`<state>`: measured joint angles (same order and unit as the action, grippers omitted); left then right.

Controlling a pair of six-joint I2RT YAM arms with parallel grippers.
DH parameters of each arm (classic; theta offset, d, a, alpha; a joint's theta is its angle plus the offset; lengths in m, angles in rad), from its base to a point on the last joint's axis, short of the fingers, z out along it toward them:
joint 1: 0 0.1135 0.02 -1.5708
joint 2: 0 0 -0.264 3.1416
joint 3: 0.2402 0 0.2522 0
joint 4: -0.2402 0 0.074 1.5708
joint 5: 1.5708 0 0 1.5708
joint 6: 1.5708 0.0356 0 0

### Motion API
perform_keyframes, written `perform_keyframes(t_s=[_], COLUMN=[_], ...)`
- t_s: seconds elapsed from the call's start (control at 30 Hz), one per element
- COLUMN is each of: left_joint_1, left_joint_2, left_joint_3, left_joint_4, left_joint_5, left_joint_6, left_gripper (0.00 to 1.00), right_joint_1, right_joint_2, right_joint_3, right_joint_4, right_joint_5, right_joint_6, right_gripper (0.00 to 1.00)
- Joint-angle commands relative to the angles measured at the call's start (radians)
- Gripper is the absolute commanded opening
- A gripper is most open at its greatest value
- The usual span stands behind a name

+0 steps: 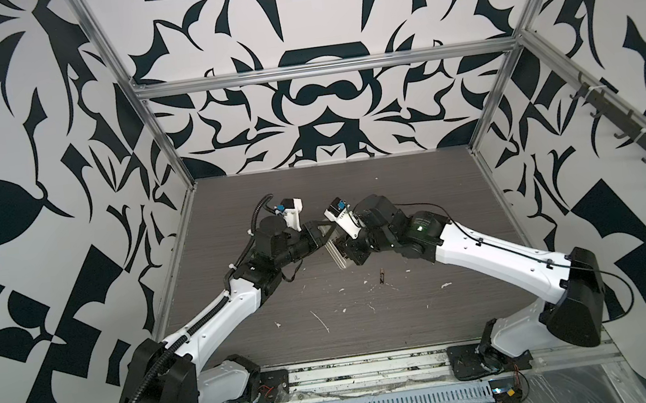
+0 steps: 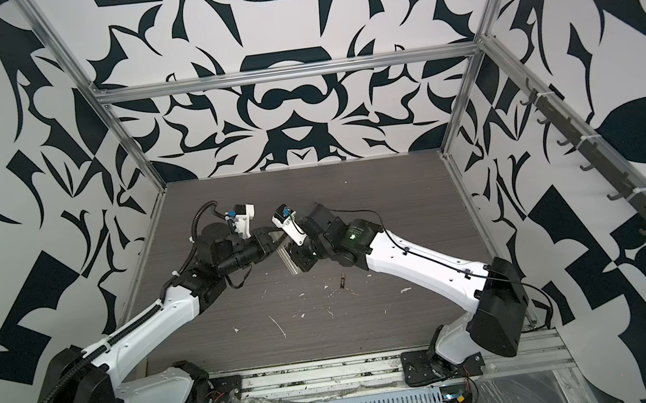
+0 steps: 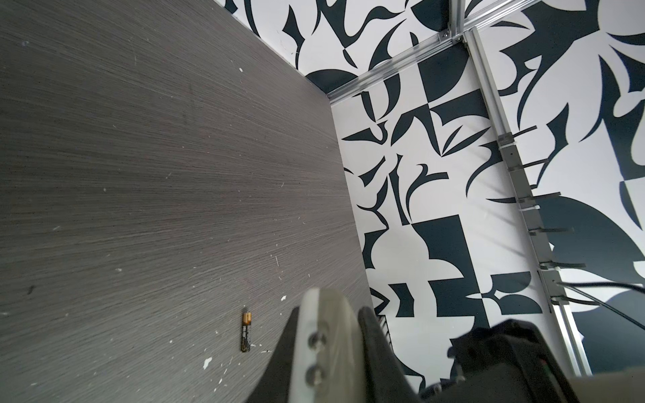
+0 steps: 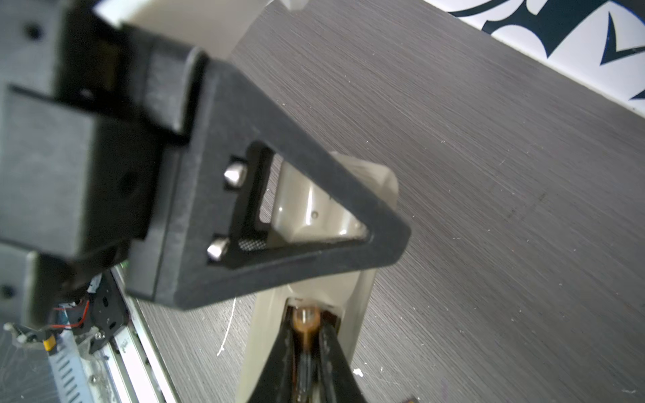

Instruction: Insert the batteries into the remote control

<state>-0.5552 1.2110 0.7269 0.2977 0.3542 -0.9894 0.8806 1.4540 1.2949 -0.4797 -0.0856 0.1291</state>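
I'm working over the grey wood-grain counter [image 1: 312, 195], where both arms meet near the middle. My left gripper [image 1: 326, 237], black with triangular fingers, is clamped shut on one end of the slim pale plastic remote control [image 4: 357, 307]. It holds the handset tilted, back and open battery recess towards my right wrist camera. I can't tell whether the low end touches the counter.

My right gripper [image 4: 306, 326] is closed narrow around the gold-capped battery [image 4: 306, 319], a slim dark brownish cylinder. Its capped end sits at the head of the recess, with a finger close on each side. The loose battery [image 3: 246, 331], a matching small dark cylinder with a gold band, lies flat on the counter near the remote control, apart from both grippers and among white flecks.

I judge the step in hand to be seating the gold-capped battery. To do it well I want the left grip firm so the handset doesn't pivot. I'd push along the recess until the cap meets its contact, then press the trailing end flat before letting go. I'd open the right fingers only slightly and draw straight back: the recess walls sit just beside them, and a wide opening could pry the battery out. Polarity marks are unreadable from here, so that needs checking.
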Motion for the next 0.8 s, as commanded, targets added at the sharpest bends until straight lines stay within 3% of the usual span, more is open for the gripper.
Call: perform_keyframes(t_s=[0.0, 0.4, 0.77], left_joint_1=[0.0, 0.0, 0.005], left_joint_2=[-0.041, -0.033, -0.029], left_joint_3=[0.026, 0.033, 0.057], left_joint_4=[0.106, 0.103, 0.038], left_joint_5=[0.048, 0.067, 0.145], left_joint_6=[-0.022, -0.026, 0.003], left_gripper=[0.0, 0.0, 0.0], right_joint_1=[-0.008, 0.004, 0.004], right_joint_2=[-0.01, -0.06, -0.187], right_joint_3=[-0.005, 0.008, 0.104], right_joint_4=[-0.112, -0.092, -0.149], right_joint_5=[0.048, 0.016, -0.035], right_joint_6=[0.001, 0.0, -0.071], right_gripper=[0.24, 0.41, 0.65])
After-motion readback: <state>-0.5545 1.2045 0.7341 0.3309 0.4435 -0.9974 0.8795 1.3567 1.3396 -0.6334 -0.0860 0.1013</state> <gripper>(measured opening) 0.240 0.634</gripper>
